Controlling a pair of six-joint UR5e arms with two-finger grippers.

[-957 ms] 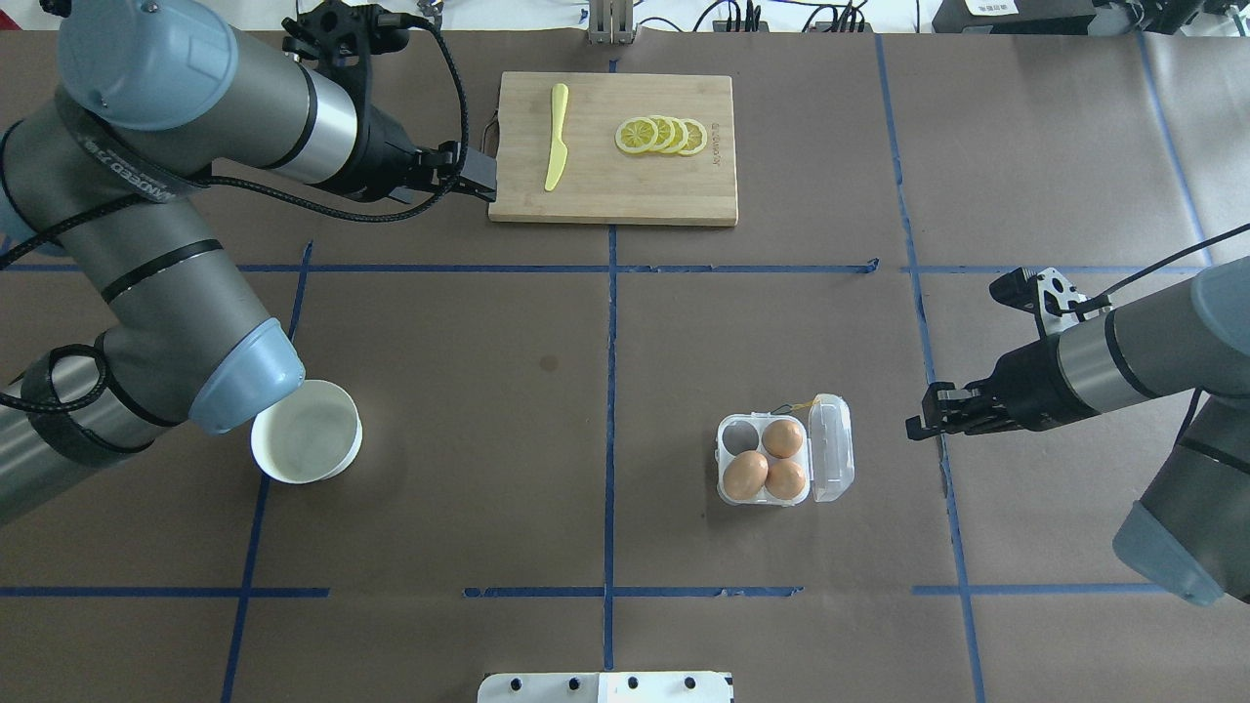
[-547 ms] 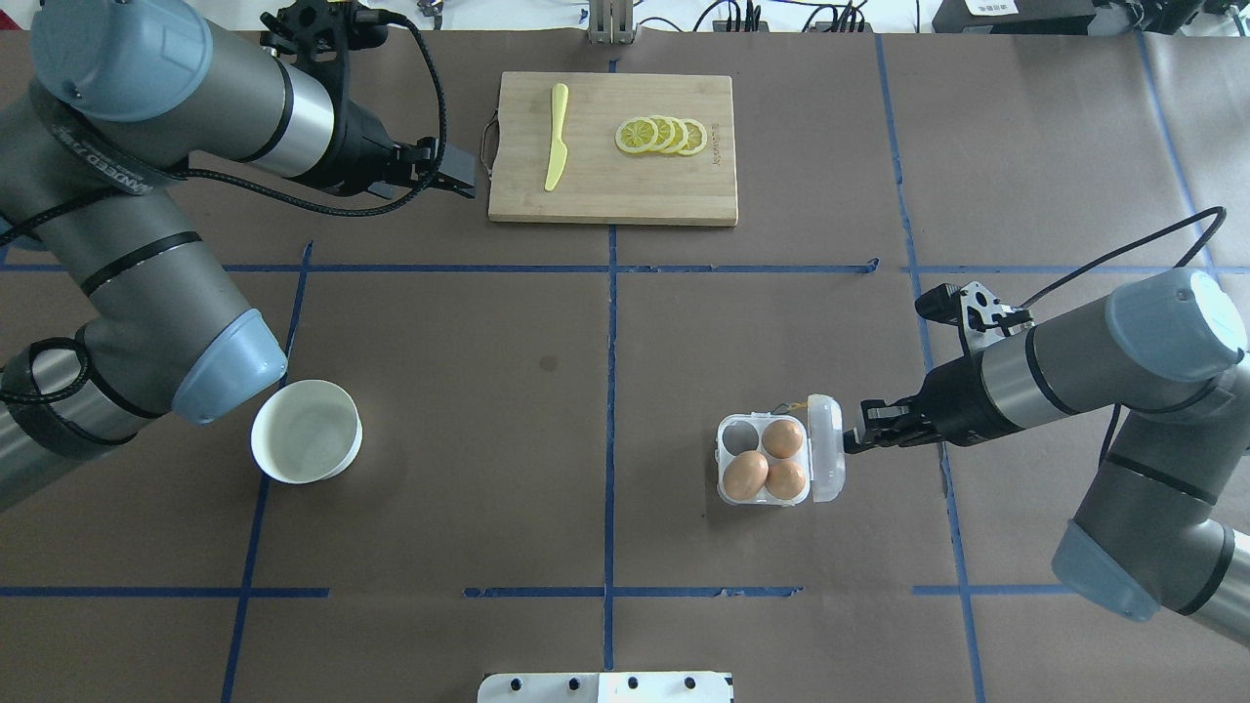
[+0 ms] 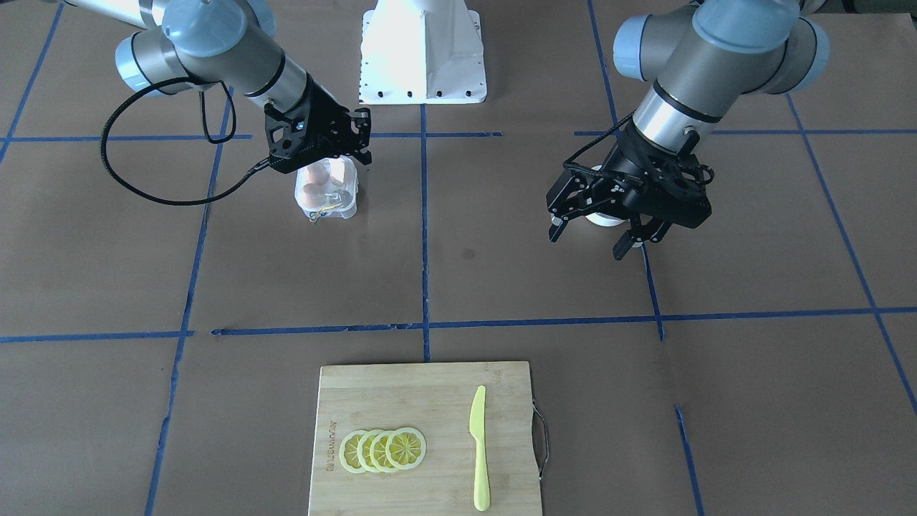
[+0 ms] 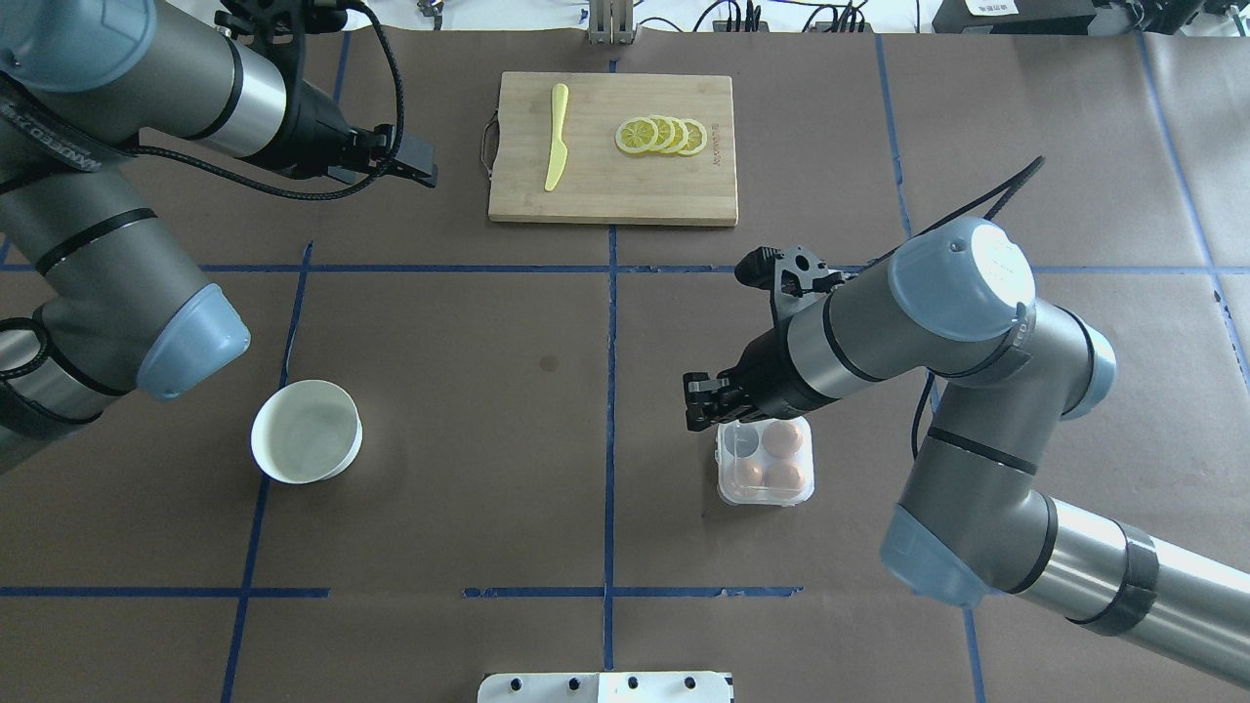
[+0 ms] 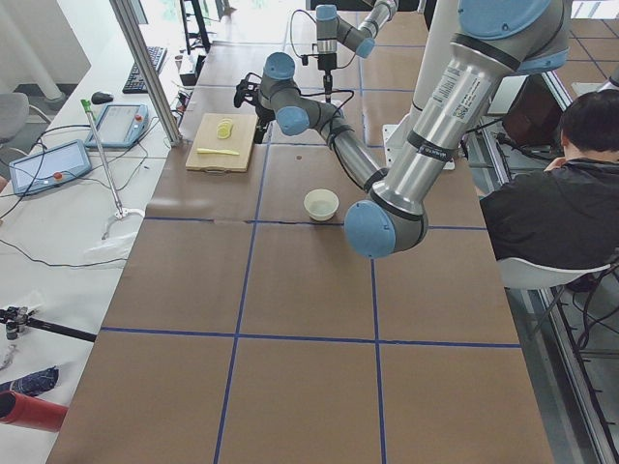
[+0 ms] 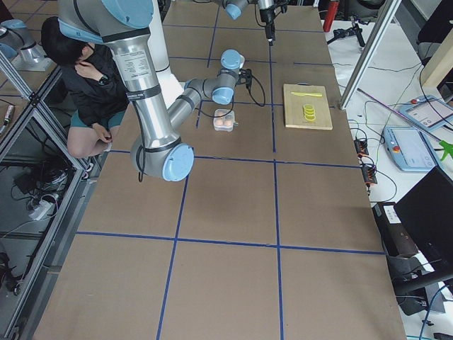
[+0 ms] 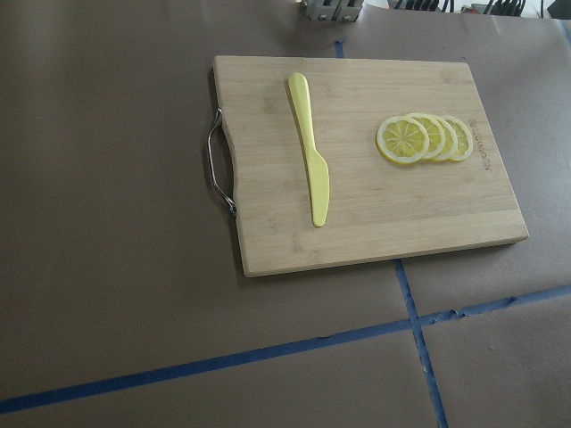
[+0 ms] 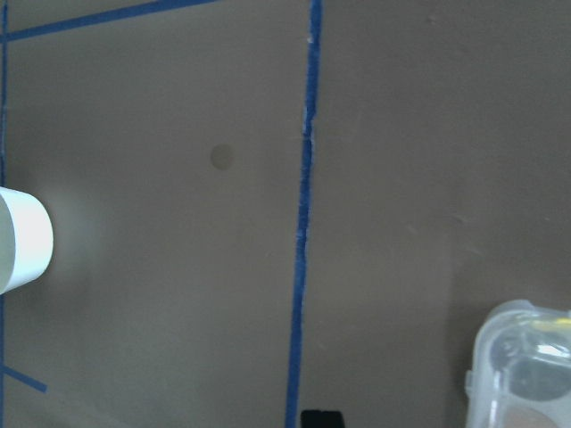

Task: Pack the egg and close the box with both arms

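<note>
The box [image 4: 765, 461] is a clear plastic carton right of the table's middle, with its lid lying over the cells. Three orange-brown eggs show through the lid; one egg [image 4: 782, 438] is in the far right cell, and the far left cell is empty. My right gripper [image 4: 695, 403] is shut and empty, hovering at the box's far left corner; in the front view it [image 3: 337, 140] hides the box's rear part [image 3: 327, 195]. A box corner shows in the right wrist view [image 8: 526, 366]. My left gripper [image 4: 422, 168] is far off by the cutting board; the front view [image 3: 589, 240] shows it open and empty.
A wooden cutting board [image 4: 625, 186] at the far middle holds a yellow knife [image 4: 556, 137] and lemon slices [image 4: 662, 135]. A white bowl [image 4: 307, 434] stands empty at the near left. The white robot base [image 3: 423, 50] is at the near edge.
My right arm swept left from beside the box to over its far left corner, and the lid went from open at the right to lying over the cells. My left gripper drew back left from the board.
</note>
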